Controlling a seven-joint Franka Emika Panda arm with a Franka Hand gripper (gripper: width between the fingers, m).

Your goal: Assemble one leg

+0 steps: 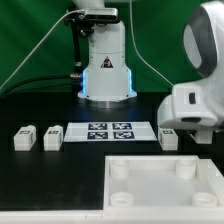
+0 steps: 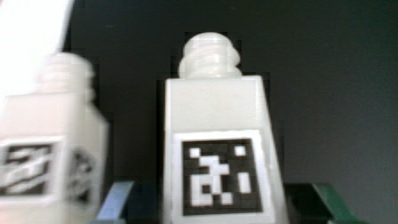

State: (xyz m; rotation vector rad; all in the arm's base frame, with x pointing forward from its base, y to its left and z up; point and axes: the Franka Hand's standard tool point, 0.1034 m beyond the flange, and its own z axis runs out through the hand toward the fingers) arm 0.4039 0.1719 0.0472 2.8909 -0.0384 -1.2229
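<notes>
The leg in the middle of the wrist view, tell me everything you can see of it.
This leg is a chunky white block, plastic by its look. One end narrows to a rounded, ribbed stub; the face toward the camera carries a black-and-white square tag near the other end. It shows against the black table. The dark jaws flank its tagged end, one each side; whether they press it is unclear. A second leg sits beside it, apart.

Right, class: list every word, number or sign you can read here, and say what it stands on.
No words or numbers can be read.
On the robot base: a dark triangle sign, too small to read.
On the leg and the marker board: black-and-white tag patterns only, no letters.
</notes>
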